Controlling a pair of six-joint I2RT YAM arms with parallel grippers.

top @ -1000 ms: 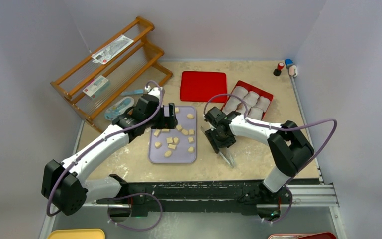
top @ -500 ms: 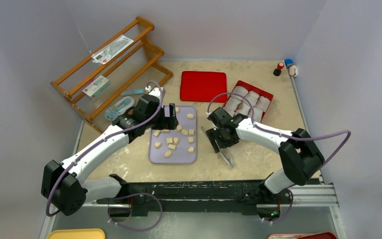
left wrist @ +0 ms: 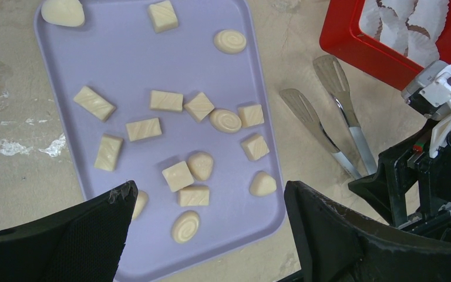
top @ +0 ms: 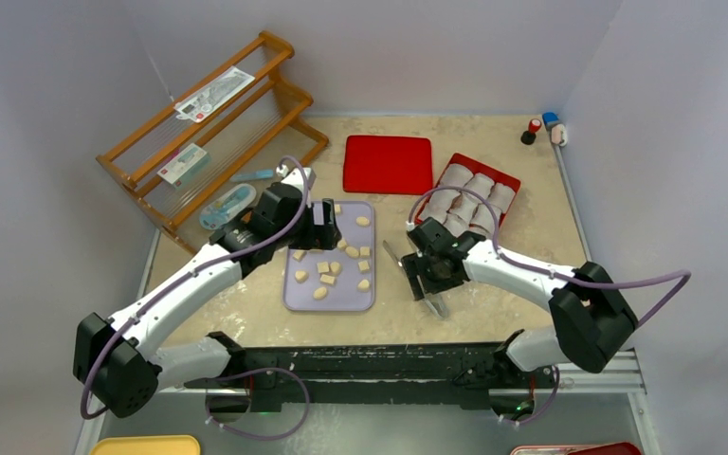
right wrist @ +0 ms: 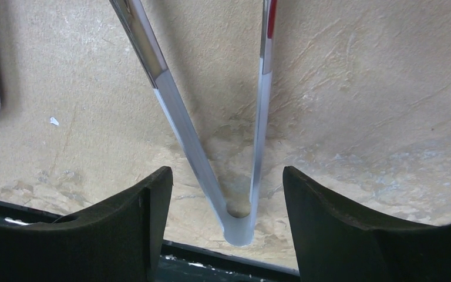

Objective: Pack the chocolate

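Several pale tan pieces of chocolate (top: pixel 327 268) (left wrist: pixel 167 100) lie scattered on a lavender tray (top: pixel 341 296) (left wrist: pixel 123 64). My left gripper (top: pixel 322 223) (left wrist: pixel 208 191) hangs open above the tray and holds nothing. My right gripper (top: pixel 433 275) (right wrist: pixel 224 173) is open, low over the table to the right of the tray. Metal tongs (top: pixel 437 304) (right wrist: pixel 182 129) (left wrist: pixel 329 135) lie flat on the table. Their joined end sits between the right fingers, and neither finger touches it.
A red box (top: pixel 507 182) (left wrist: pixel 352 50) lined with white paper cups sits at the back right. A flat red lid (top: pixel 388 163) lies behind the tray. A wooden rack (top: pixel 209 133) stands at the back left, and small bottles (top: pixel 542 128) in the far right corner.
My right gripper has opened wider and slid toward the near edge along the tongs, its arm swinging right. The left arm has barely moved.
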